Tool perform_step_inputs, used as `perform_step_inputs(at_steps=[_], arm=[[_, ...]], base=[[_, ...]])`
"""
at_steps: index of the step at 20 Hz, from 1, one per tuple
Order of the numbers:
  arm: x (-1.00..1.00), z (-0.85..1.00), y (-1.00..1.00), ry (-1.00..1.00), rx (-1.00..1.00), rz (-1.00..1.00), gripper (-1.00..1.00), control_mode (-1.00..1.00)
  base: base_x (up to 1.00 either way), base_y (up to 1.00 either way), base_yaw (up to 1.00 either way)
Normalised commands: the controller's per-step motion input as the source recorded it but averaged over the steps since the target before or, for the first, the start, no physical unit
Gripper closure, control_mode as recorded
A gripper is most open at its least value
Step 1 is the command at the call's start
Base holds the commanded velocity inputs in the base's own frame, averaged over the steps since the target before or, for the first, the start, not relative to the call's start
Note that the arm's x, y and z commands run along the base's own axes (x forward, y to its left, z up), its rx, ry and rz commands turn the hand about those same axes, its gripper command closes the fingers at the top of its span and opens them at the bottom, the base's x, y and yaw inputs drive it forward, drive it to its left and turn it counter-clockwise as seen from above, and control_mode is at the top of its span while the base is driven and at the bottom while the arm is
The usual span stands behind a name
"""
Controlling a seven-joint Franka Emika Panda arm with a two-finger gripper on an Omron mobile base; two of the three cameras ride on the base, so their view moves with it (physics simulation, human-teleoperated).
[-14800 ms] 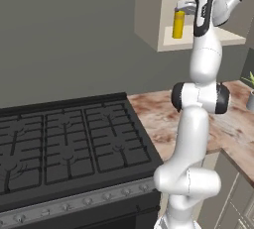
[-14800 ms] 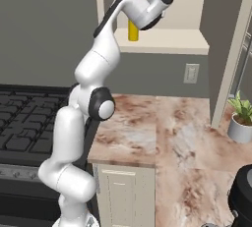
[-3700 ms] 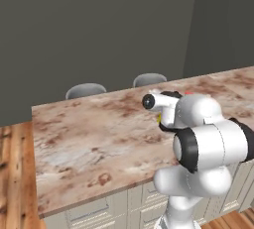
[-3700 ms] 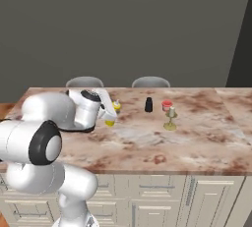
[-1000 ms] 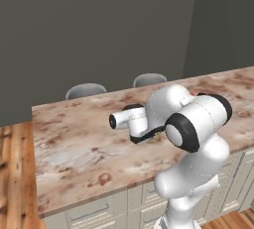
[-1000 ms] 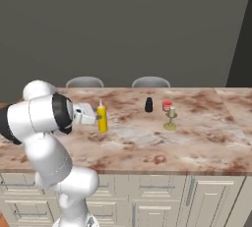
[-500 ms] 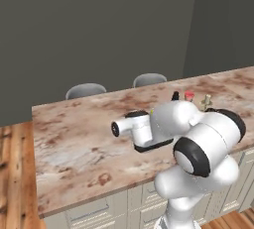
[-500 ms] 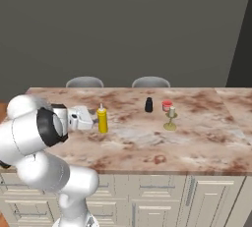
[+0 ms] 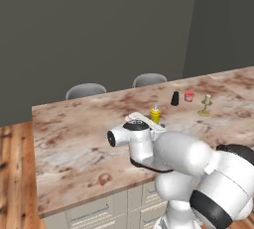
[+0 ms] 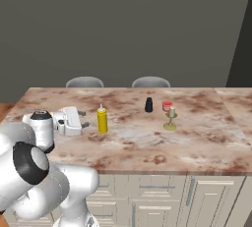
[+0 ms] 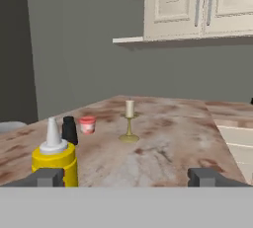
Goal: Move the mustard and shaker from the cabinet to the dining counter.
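The gripper (image 10: 85,118) now stands back from the mustard (image 10: 102,119), jaws wide and empty. The mustard stands upright, nozzle up, toward the counter's (image 10: 206,142) left end.

A dark grey wall (image 10: 123,24) stands behind two grey chairs (image 10: 84,82). Wooden floor (image 9: 12,173) lies at the left. Beige wall cupboards (image 11: 197,5) hang opposite.

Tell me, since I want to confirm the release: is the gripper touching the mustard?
Apart. In the right base view, the open gripper stands beside the mustard, with bare dining counter visible between fingertips and bottle.
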Motion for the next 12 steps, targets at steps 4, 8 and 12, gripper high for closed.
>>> perform_step_inputs(at_steps=[4,8,12], arm=[[-0.87,0.82,0.34,0.02,0.11,0.0,-1.0,-1.0],[-0.78,0.96,0.39,0.13,0.14,0.0,-1.0,-1.0],[-0.7,0.91,0.29,0.21,0.15,0.0,-1.0,-1.0]], base=[[0.0,0.0,0.0],[0.0,0.0,0.0],[0.0,0.0,0.0]])
